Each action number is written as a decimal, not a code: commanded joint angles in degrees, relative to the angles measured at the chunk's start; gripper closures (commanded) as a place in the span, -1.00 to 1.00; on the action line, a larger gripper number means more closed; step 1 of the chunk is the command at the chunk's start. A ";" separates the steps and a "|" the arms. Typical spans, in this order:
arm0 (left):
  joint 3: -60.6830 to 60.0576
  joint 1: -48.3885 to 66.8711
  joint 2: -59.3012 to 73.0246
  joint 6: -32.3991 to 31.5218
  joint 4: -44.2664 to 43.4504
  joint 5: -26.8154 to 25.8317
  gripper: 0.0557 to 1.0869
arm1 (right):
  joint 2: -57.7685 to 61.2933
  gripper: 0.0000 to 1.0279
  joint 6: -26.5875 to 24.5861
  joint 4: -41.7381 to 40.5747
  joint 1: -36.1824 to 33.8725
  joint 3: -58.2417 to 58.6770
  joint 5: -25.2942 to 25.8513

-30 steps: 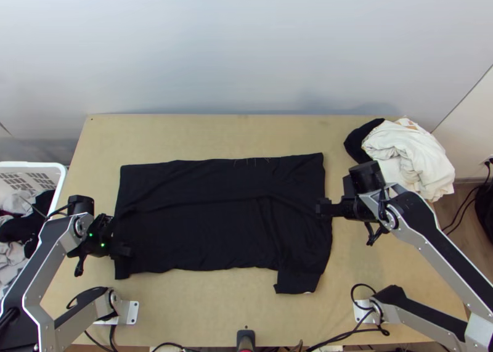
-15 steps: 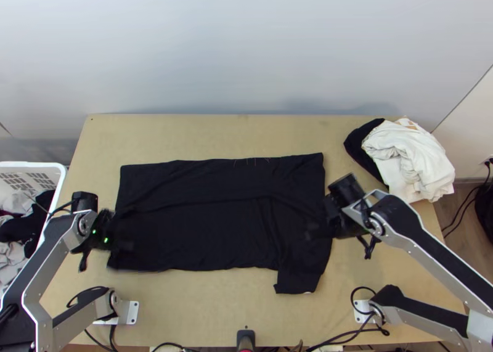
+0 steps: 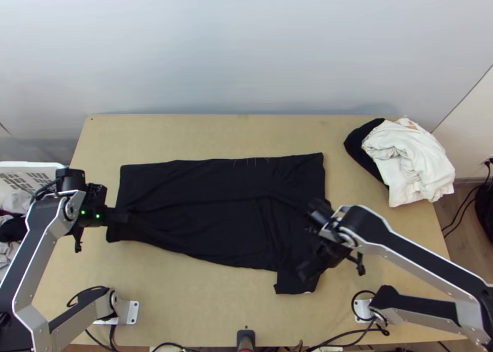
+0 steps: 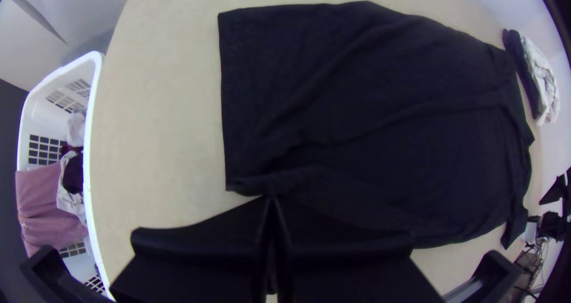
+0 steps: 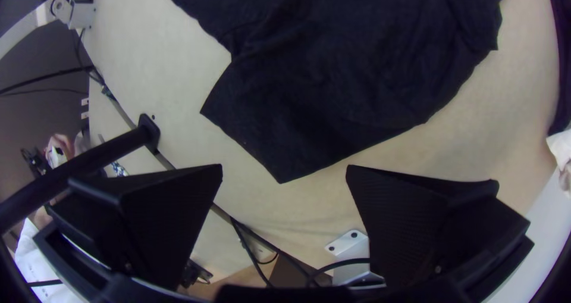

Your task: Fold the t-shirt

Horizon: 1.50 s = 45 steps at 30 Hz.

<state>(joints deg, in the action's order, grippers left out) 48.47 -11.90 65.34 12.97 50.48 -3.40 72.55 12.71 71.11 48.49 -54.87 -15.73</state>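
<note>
the table [image 3: 203, 309] bears the t-shirt [image 3: 209, 204] (and heaped clothes [image 3: 410, 155])

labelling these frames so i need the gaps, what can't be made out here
- Left wrist view: the portion of the black fabric t-shirt pinched in the left gripper, hidden by its fingers
- Top view: the right gripper's fingertips, blurred, black against black
- Top view: the white plastic basket's outer side, cut off by the left edge

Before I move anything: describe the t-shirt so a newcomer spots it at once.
On the light wooden table, across its middle, lies a wide black t-shirt, its left end held by the left pincer. It lies mostly flat, unlike the smaller black cloth beside the bunched white cloth at the far right corner.
</note>
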 commanded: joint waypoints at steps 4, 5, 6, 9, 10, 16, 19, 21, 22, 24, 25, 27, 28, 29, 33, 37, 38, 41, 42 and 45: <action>6.73 0.30 -1.01 -1.90 2.17 -0.12 0.92 | 9.80 -0.86 -2.16 0.08 10.05 1.17 -1.32; 7.17 0.30 -0.92 -1.90 2.43 -0.12 0.92 | 10.85 -0.86 -2.16 -0.36 10.48 1.17 -1.32; 7.61 0.30 -0.92 -1.99 2.52 -0.12 0.92 | 11.56 -0.86 -2.16 -1.24 10.84 1.35 -1.32; 8.31 0.30 -0.92 -2.07 2.70 -0.12 0.92 | 13.40 -0.67 -1.99 -3.52 11.28 2.23 -1.32; 8.49 0.30 -0.83 -2.16 2.70 -0.12 0.92 | 13.75 -0.58 -1.72 -4.23 11.19 2.58 -1.32; 8.75 0.74 -0.48 -2.78 2.78 -0.12 0.92 | 14.02 0.49 -1.99 -8.18 10.84 3.54 -1.24; 9.10 1.00 -0.39 -2.95 2.78 -0.12 0.92 | 13.93 0.82 -2.08 -9.15 10.05 3.63 -1.24; 9.19 1.09 -0.30 -2.95 2.78 -0.12 0.92 | 13.67 0.88 -1.99 -9.76 9.69 3.54 -1.06; 9.28 1.09 -0.21 -3.04 2.87 -0.12 0.92 | 13.23 0.92 -1.72 -10.38 9.61 3.37 -0.80; 9.45 1.18 -0.21 -3.13 2.96 -0.12 0.92 | 12.61 0.94 -0.84 -10.64 8.64 2.75 -0.53; 9.63 1.18 -0.21 -3.13 2.96 -0.12 0.92 | 12.00 0.94 -0.58 -10.55 8.11 2.31 -0.18; 9.98 1.18 -0.21 -3.30 3.05 -0.12 0.92 | 10.68 0.94 0.21 -10.55 7.15 1.35 0.43; 10.24 1.09 -0.30 -3.48 3.13 -0.12 0.92 | 9.80 0.94 0.39 -10.55 6.27 0.64 0.70; 10.59 1.09 -0.30 -3.57 3.22 -0.12 0.92 | 9.01 0.94 0.47 -10.55 5.21 -0.15 0.70; 11.65 0.83 -0.48 -4.53 3.84 -0.12 0.92 | 7.16 0.94 0.65 -9.68 -0.41 -4.28 0.70; 11.65 0.04 0.05 -5.06 3.84 -0.12 0.92 | 6.99 0.94 -0.14 -9.41 -7.71 -7.88 0.70; 11.65 -0.23 0.40 -5.06 3.84 -0.12 0.92 | 7.07 0.94 -0.49 -9.41 -9.47 -8.67 0.70; 11.65 -0.76 1.10 -5.06 3.66 -0.12 0.92 | 8.13 0.94 -1.55 -9.41 -14.12 -11.31 0.70; 11.65 -0.84 1.37 -5.06 3.49 -0.03 0.92 | 8.83 0.94 -1.64 -9.41 -15.79 -12.54 0.70; 11.65 -1.55 2.60 -5.15 2.96 -0.03 0.92 | 11.21 0.94 -1.99 -9.50 -19.93 -16.14 0.70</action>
<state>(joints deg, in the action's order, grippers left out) 59.92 -12.21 66.15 8.10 54.13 -3.40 81.06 11.86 61.73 38.00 -64.38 -15.03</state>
